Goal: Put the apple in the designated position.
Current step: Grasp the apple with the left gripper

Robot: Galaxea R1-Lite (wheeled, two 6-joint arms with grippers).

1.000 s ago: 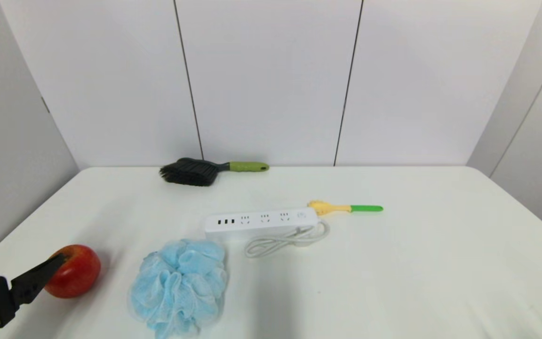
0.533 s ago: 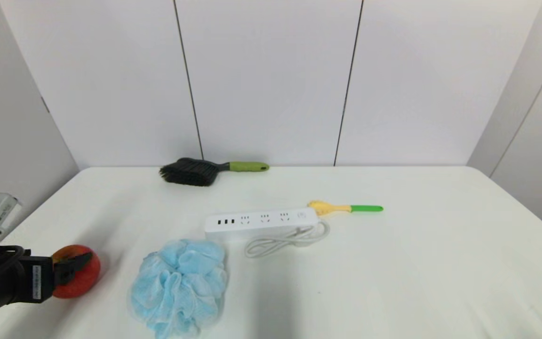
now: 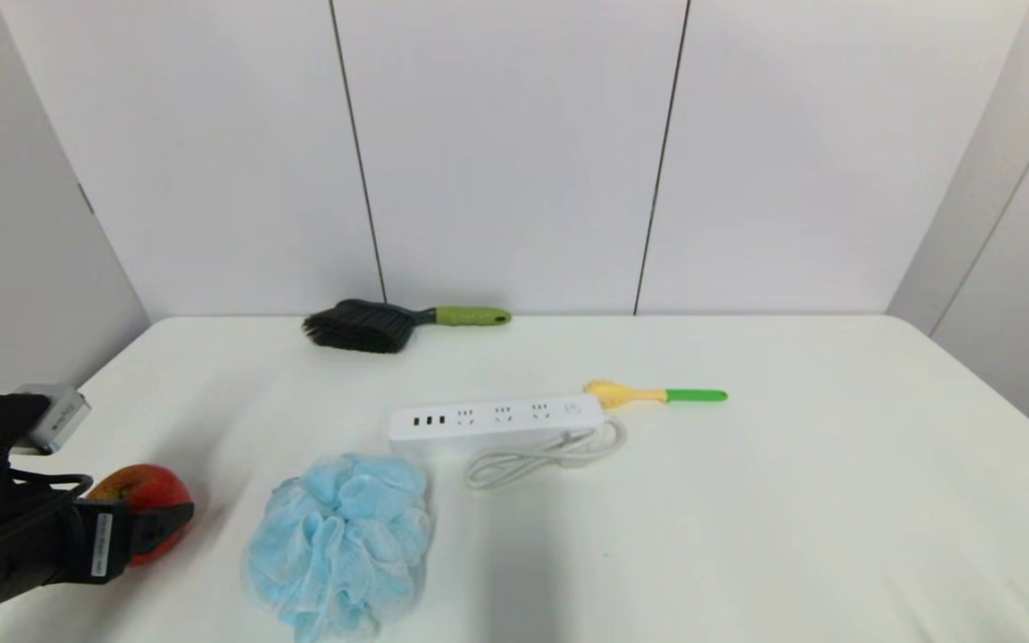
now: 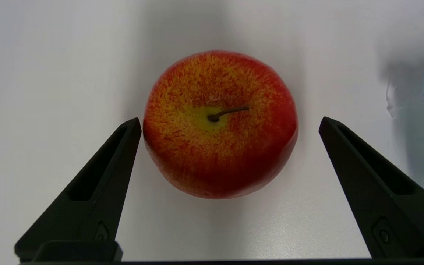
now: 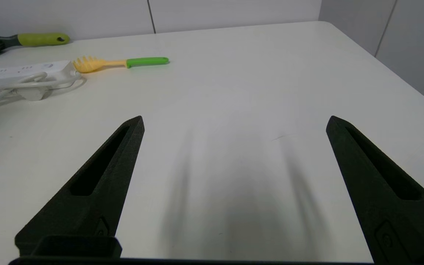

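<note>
The red apple (image 3: 138,487) (image 4: 219,125) sits stem up on the white table (image 3: 747,500) at the near left. My left gripper (image 3: 154,525) (image 4: 230,119) hangs over it, open, with one black finger on each side. One fingertip (image 4: 133,127) is almost against the apple's skin; the other (image 4: 329,127) stands a clear gap away. The designated position has no mark of its own, so I cannot pick it out on the bare tabletop. My right gripper (image 5: 234,117) is outside the head view; it hovers open and empty over bare table at the right.
A blue bath pouf (image 3: 340,540) lies just right of the apple. Behind it are a white power strip (image 3: 497,418) with its coiled cord, a yellow-and-green pasta fork (image 3: 653,395), and a black brush with a green handle (image 3: 398,321) by the wall.
My left arm has swung in over the apple and turned its wrist downward, so the fingers now straddle the fruit. The apple has stayed where it was.
</note>
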